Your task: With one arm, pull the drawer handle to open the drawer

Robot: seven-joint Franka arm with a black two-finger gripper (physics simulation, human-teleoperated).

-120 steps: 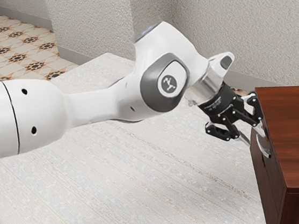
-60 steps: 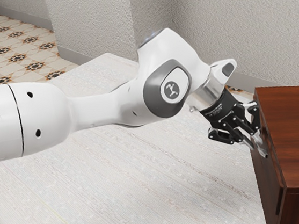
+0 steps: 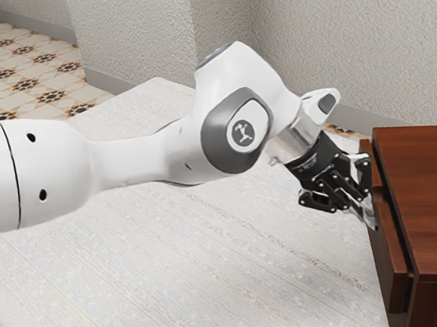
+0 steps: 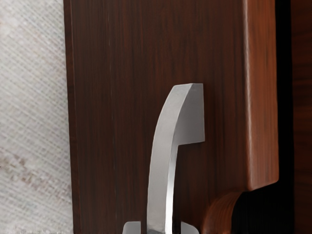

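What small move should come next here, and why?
Probably pull straight back toward the exterior view's left: the gripper is shut on the handle, and the drawer front stands only slightly out from the cabinet.

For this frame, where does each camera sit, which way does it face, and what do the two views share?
Exterior: beside the arm, facing across the table toward the cabinet; arm and pincer show.
Wrist: on the hand, facing the drawer front close up.
Shared: the handle, which the pincer grips, and the drawer front.
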